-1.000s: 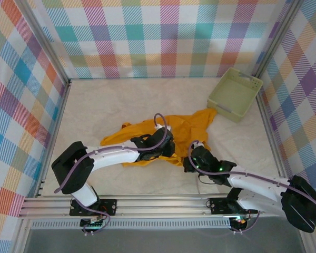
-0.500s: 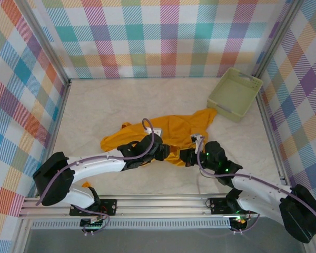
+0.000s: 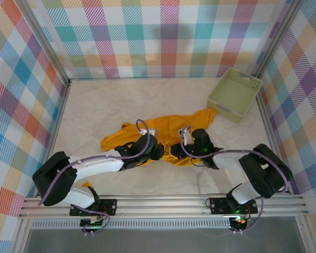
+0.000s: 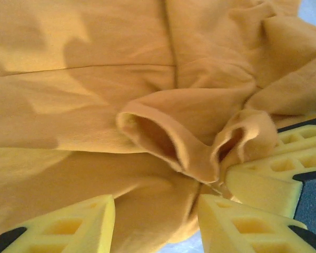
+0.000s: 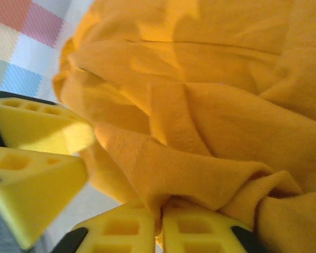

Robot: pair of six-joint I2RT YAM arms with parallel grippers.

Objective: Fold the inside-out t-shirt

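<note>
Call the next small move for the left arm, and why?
Probably close the left pincer on the t-shirt. Its jaws stand apart with the rolled fabric edge just ahead between them, while the right pincer pinches the same bunched edge right beside it. A second grip there would likely let both arms draw that edge out flat.

No lettering is legible on the t-shirt (image 3: 175,126) or elsewhere.
</note>
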